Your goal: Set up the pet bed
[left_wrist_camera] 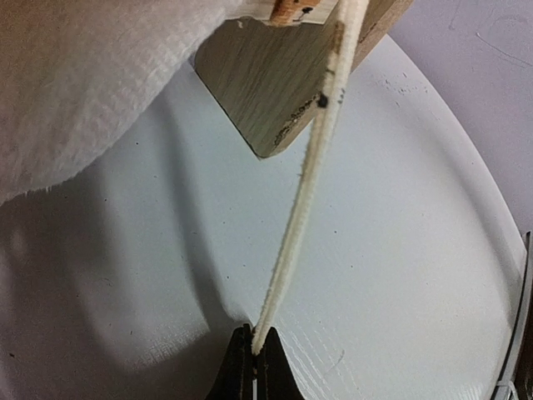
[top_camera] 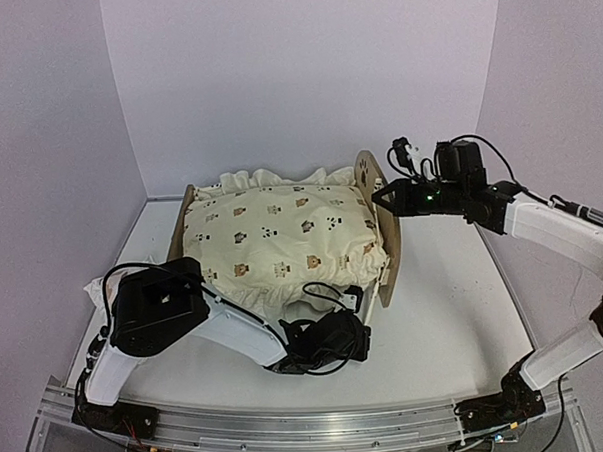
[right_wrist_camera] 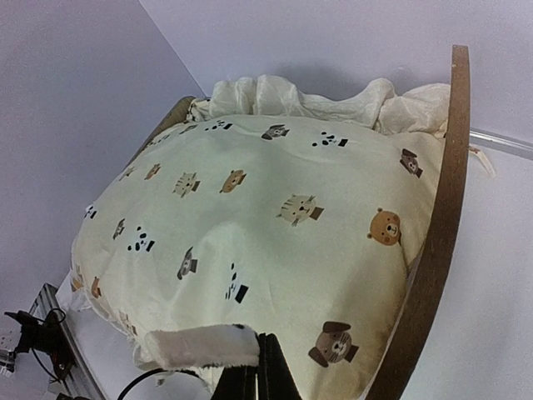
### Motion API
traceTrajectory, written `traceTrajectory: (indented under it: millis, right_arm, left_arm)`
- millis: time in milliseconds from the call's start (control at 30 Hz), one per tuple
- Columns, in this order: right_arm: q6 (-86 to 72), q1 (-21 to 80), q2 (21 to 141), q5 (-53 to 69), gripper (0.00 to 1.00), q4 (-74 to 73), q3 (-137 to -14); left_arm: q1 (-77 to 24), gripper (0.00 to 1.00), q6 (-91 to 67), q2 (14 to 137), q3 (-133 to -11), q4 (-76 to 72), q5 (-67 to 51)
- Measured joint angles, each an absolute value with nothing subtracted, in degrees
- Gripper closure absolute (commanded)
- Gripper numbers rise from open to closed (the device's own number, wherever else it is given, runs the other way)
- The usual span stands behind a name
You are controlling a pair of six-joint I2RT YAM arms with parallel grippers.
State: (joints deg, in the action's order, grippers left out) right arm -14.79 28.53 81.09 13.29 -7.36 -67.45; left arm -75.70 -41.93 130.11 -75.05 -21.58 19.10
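The pet bed (top_camera: 387, 252) stands mid-table, a light-wood frame whose arched end board (right_wrist_camera: 433, 250) has paw cutouts. A cream animal-print cushion (top_camera: 282, 232) (right_wrist_camera: 275, 208) lies puffed up on it. My left gripper (top_camera: 358, 329) (left_wrist_camera: 252, 343) is low at the bed's near corner, shut on a thin cream tie (left_wrist_camera: 304, 192) that runs taut up to the wooden corner (left_wrist_camera: 266, 83). Over the cushion's edge by the arched board hovers my right gripper (top_camera: 377, 196) (right_wrist_camera: 260, 337), shut, with the end of a white fuzzy strip (right_wrist_camera: 196, 346) pinched at its tips.
White fabric (top_camera: 96, 290) lies at the table's left edge beside the left arm. An aluminium rail (top_camera: 310, 426) runs along the near edge. Walls close in behind and on both sides. White ruffled fabric (left_wrist_camera: 67, 83) hangs over the bed frame above my left gripper.
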Motion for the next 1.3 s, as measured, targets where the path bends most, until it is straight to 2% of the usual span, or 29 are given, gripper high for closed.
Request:
traceTrajectory:
  millis: [200,267,300,367,433,500,567,667,767,933,1100,1300]
  right_arm:
    - [-11.75,28.53,86.11,9.83,1.0,-10.05,-72.9]
    - [-11.16,28.53,86.33,8.65,1.0,-11.01,-73.55]
    - [-10.92,28.53,86.35,8.27,0.97,-11.44,-73.78]
    - [-10.74,28.56,86.35,7.86,0.75,-12.4,-74.37]
    - [-10.73,28.53,86.35,7.46,0.58,-12.52,-75.24]
    - [-10.99,28.51,86.06,7.4,0.49,-12.26,-76.48]
    - [-11.13,28.51,85.3,7.5,0.45,-12.53,-77.35]
    - [-11.53,28.51,83.56,7.75,0.41,-14.44,-79.25]
    - [-12.15,28.51,81.19,7.64,0.38,-15.24,-80.03]
    - [-13.46,28.51,77.26,7.05,0.36,-16.18,-79.38]
    - [-15.36,28.51,75.13,7.05,0.33,-16.51,-75.12]
    - [-17.02,28.51,74.42,7.08,0.31,-17.63,-68.67]
  left_arm:
    - [-75.7,1.0,-41.89,130.72,-75.64,-22.23,19.09]
    - [-75.7,0.96,-41.8,130.72,-75.67,-22.06,19.08]
    - [-75.7,0.87,-41.69,130.72,-75.7,-22.02,19.09]
    - [-75.74,0.72,-40.85,130.67,-75.7,-21.83,18.91]
    - [-75.9,0.56,-39.58,129.96,-75.98,-20.74,17.52]
    - [-76.23,0.47,-37.84,128.83,-76.24,-18.09,16.19]
    - [-76.56,0.41,-36.51,127.42,-76.62,-14.25,14.43]
    - [-76.88,0.31,-34.2,124.19,-77.17,-6.07,12.42]
    - [-77.18,0.26,-32.15,118.78,-78.04,2.35,12.18]
    - [-77.31,0.15,-29.33,108.19,-82.99,16.16,18.53]
    - [-74.71,0.14,-28.85,97.95,-83.85,26.92,27.79]
    - [-62.88,0.1,-29.4,85.02,-74.53,33.87,34.39]
